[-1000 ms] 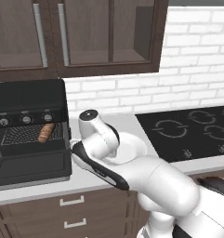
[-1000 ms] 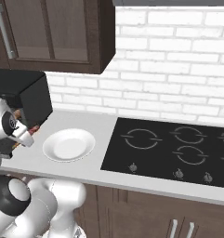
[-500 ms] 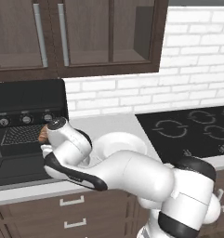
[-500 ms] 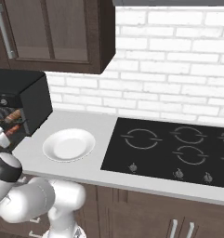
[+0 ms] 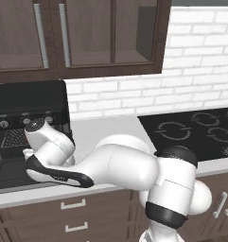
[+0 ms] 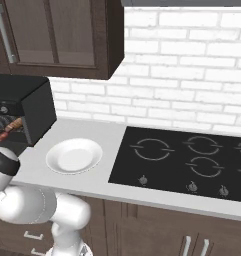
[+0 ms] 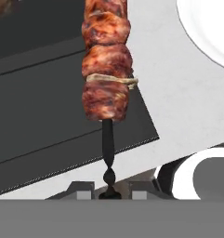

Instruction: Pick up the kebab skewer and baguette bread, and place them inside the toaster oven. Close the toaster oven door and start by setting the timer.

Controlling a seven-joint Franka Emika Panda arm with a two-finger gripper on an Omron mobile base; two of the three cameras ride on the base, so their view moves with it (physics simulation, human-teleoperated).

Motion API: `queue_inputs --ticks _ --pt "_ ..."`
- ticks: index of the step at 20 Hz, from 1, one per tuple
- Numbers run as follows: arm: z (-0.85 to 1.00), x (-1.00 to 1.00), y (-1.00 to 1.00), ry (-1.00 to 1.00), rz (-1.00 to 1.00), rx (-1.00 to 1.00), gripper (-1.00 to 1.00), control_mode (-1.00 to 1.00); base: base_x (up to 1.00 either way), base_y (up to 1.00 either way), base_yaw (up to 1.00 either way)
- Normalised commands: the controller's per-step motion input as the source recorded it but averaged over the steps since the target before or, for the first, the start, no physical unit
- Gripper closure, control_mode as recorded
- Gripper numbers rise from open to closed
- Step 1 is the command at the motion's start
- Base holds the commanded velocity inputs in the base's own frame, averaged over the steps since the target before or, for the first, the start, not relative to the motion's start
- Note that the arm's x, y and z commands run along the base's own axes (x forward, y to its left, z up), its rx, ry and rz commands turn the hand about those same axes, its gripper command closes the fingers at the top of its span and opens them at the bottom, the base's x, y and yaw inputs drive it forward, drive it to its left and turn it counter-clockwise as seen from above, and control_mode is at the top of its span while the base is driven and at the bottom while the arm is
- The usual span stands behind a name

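One of the two foods, the kebab skewer (image 7: 106,60), is pinched by its thin dark stick between the closed fingertips of the gripper (image 7: 108,191), with its red-brown meat chunks pointing away from the hand. It hangs above the toaster oven door (image 7: 48,125), which lies dropped open and flat, with pale grey counter (image 7: 178,93) beyond the door's corner. By this reading the skewer is lifted and carried to the oven mouth but not yet laid on the rack, so roughly the first part of the task is in hand. Placing the skewer, closing the door and setting the timer appear to be left. The baguette bread can be made out on the oven's wire rack in the earlier pictures, so it is already inside. The hand view gives the close detail of the grip and the skewer over the door, plus the rim of a white plate (image 7: 211,32) at its upper right. The left base view instead shows the black toaster oven (image 5: 30,108) as a whole, with its silver knobs, its open cavity with a wire rack (image 5: 13,138), and the white arm bent low in front of it. The right base view shows the oven's side, the skewer (image 6: 6,129) tip-up at the oven's front, the empty plate (image 6: 74,156) just beside the oven, and the black cooktop (image 6: 192,165) well apart to the right.
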Motion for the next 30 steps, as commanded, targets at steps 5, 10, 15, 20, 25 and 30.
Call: queue_inputs --ticks 5,10,15,20,25,30 --pt "-0.39 0.00 0.01 0.00 0.21 0.00 1.00 -1.00 0.00 0.00 0.00" --pt "-0.54 0.00 0.06 0.00 0.13 0.01 1.00 -1.00 0.00 0.00 0.00" --pt "-0.16 -0.13 0.26 -0.02 0.06 0.00 1.00 -1.00 0.00 0.00 0.00" --pt "0.04 -0.13 0.21 -0.15 0.04 0.00 1.00 -1.00 0.00 0.00 0.00" --pt "0.09 -0.09 0.00 -0.26 0.00 0.00 1.00 -1.00 0.00 0.00 0.00" --pt "0.00 0.07 0.00 -0.10 0.00 0.03 1.00 -1.00 0.00 0.00 0.00"
